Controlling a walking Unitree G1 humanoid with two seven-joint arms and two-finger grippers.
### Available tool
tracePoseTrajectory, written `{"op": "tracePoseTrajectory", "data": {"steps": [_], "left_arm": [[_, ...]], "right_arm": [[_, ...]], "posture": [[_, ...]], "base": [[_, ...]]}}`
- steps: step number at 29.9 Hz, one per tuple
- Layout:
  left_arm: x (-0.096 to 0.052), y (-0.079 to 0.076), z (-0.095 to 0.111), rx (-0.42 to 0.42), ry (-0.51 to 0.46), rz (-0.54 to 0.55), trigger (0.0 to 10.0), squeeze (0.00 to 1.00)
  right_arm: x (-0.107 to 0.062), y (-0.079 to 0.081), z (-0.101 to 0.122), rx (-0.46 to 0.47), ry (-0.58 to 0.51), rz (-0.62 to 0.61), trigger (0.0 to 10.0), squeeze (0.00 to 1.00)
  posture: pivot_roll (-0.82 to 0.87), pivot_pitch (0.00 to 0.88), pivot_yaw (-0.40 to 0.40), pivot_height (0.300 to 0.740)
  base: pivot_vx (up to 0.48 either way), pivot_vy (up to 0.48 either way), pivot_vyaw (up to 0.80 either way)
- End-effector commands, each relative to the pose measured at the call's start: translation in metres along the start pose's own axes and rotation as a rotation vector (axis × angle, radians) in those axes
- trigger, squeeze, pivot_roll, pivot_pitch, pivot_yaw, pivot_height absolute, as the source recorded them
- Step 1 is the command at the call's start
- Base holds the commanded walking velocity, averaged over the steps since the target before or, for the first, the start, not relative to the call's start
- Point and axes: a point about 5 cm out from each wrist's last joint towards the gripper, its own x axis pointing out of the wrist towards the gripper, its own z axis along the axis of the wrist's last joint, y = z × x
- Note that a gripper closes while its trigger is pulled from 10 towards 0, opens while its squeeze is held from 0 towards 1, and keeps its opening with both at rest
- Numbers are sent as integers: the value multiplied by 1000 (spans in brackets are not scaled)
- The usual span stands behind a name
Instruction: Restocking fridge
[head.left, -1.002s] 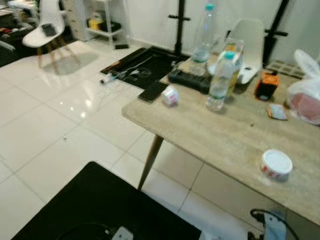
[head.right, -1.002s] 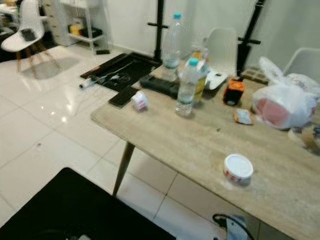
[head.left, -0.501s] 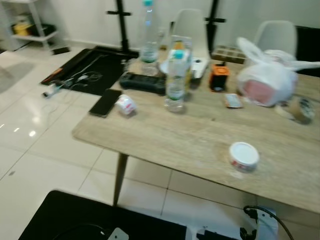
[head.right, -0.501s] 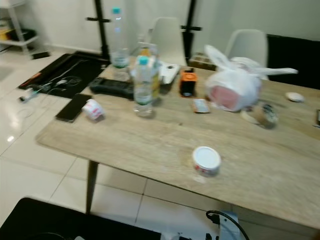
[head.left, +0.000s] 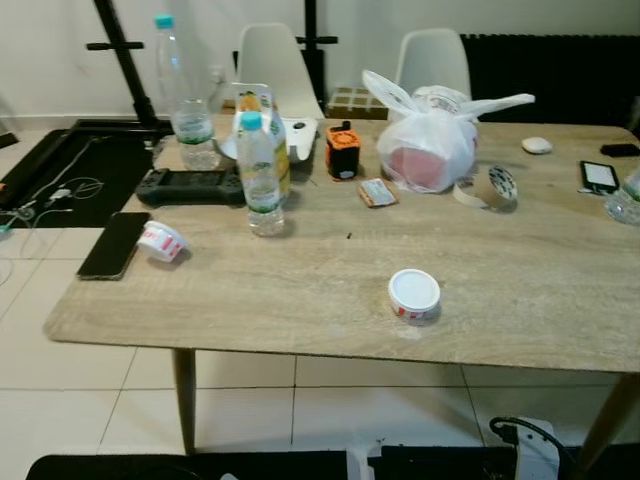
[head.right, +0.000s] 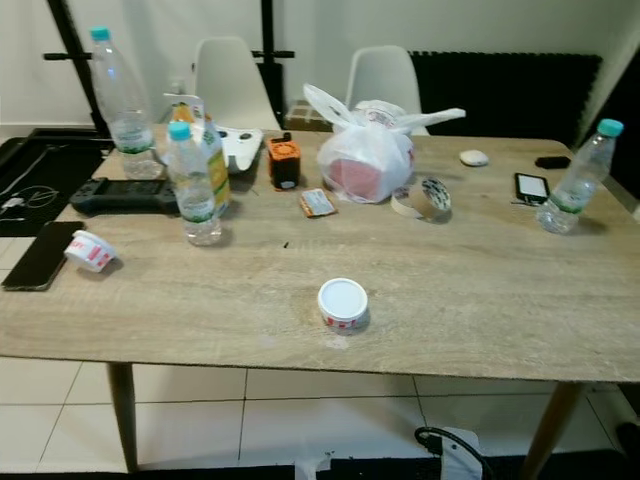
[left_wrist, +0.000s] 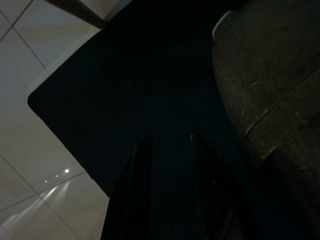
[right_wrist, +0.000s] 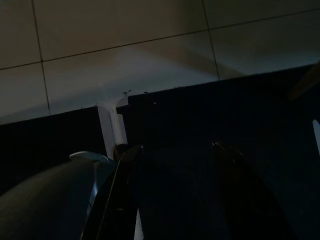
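Both arms hang idle over a black floor mat (left_wrist: 150, 90): left gripper (left_wrist: 167, 145) and right gripper (right_wrist: 175, 150) each have fingers spread, holding nothing. Well away from both jaws, the water bottle (head.right: 197, 185) and white-lidded tub (head.right: 343, 304) stand on the wooden table (head.right: 480, 280)

3 water bottles (head.right: 118, 108), 2 yoghurt cups (head.right: 343, 304), 2 chairs (head.right: 232, 82)

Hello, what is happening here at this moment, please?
Nothing is being handled yet. The robot faces a wooden table holding water bottles, a white plastic bag and a small white tub. Both arms hang idle over a black mat: the left gripper and right gripper are open and empty.
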Motion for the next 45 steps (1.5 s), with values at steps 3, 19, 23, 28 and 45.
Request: {"op": "tracePoseTrajectory", "data": {"steps": [3,19,23,28,45], "left_arm": [[3,-3,33,-15,-126,-7,10000,267],[3,-3,33,-15,-125,5,10000,275],[3,-3,33,-15,-125,6,10000,271],[3,-3,33,-14,-125,7,10000,275],[3,-2,33,-12,-124,9,10000,271]], "right_arm": [[0,-1,-1,10,5,-6,10000,0],[0,-1,-1,4,8,-6,10000,0],[0,-1,-1,2,9,-6,10000,0],[0,-1,-1,1,8,-6,10000,0],[0,-1,0,-12,6,-7,10000,0]], "posture": [[1,0,-43,740],[3,0,-44,740],[3,0,-43,740],[3,0,-44,740],[4,0,-43,740]], "base": [[0,0,-731],[0,0,-727],[0,0,-730],[0,0,-730],[0,0,-692]]}}
